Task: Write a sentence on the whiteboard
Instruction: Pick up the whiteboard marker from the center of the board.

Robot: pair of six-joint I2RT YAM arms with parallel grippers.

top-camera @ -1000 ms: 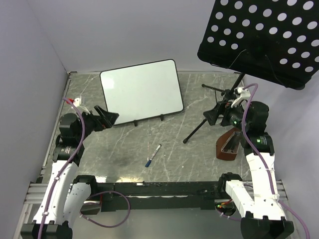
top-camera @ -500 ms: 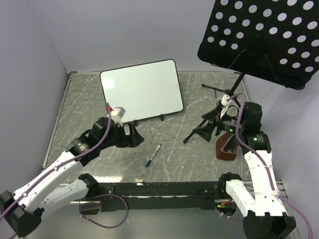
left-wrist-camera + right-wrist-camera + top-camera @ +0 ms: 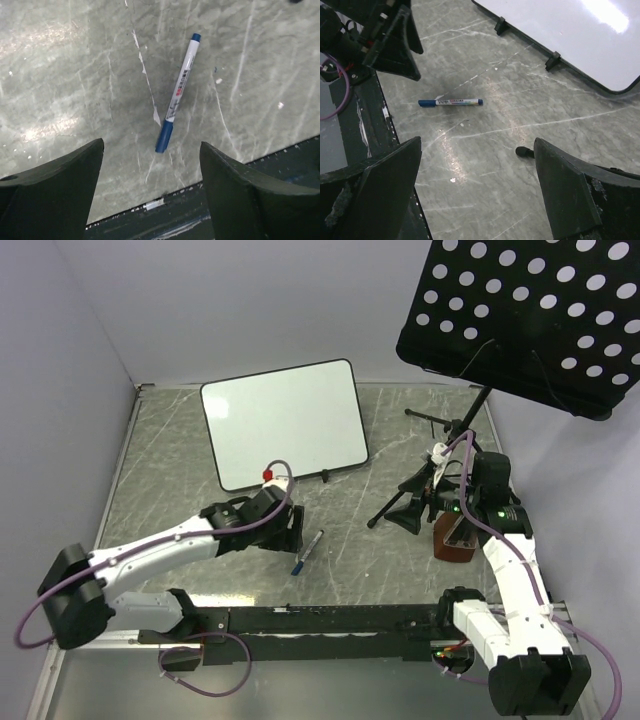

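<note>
Our left gripper (image 3: 151, 145) hung spread above slim white blue-capped marker (image 3: 177, 95) | right gripper (image 3: 477, 141) spread, empty | black-rimmed white whiteboard (image 3: 285, 420) blank | we judged: pickup step; next lower, pinch barrel

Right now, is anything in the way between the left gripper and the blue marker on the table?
Nothing visible. The left gripper hangs with jaws open right over the marker, which lies alone on bare table. The music stand's legs sit off to the right, clear of it.
</note>
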